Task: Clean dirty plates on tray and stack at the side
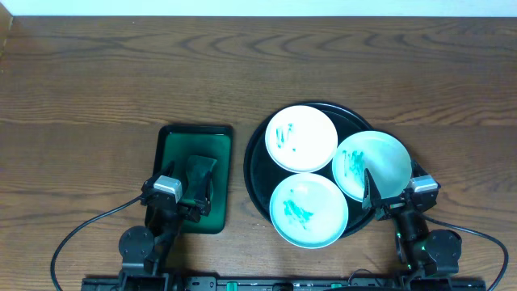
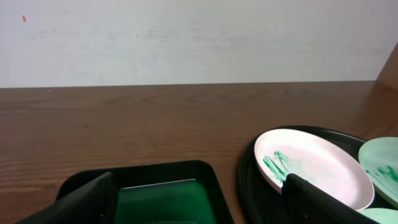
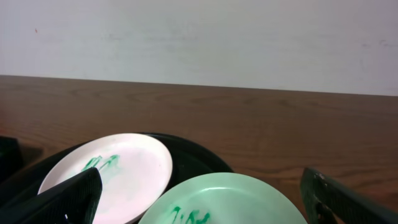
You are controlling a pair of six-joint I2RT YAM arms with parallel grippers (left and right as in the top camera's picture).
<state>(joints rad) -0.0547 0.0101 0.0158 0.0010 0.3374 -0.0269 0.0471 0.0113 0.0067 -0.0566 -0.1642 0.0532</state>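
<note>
The round black tray [image 1: 255, 166] holds three plates with teal-green smears: a white one at the back [image 1: 301, 137], a mint one at the right [image 1: 380, 158] and one at the front [image 1: 308, 210]. My right gripper [image 1: 392, 191] is open and empty, raised at the tray's right front, its fingers straddling the near edge of the mint plate [image 3: 236, 196]. The back plate [image 3: 134, 168] lies beyond it. My left gripper [image 1: 198, 174] is open and empty over the green rectangular tray [image 1: 174, 133]. The left wrist view shows the back plate [image 2: 323, 165] and the black tray's rim [image 2: 249, 180].
The green rectangular tray [image 2: 161, 168] lies left of the black tray with a narrow strip of wood between them. The brown wooden table [image 1: 121, 73] stretches to the back and left. A pale wall [image 2: 199, 37] stands behind the table.
</note>
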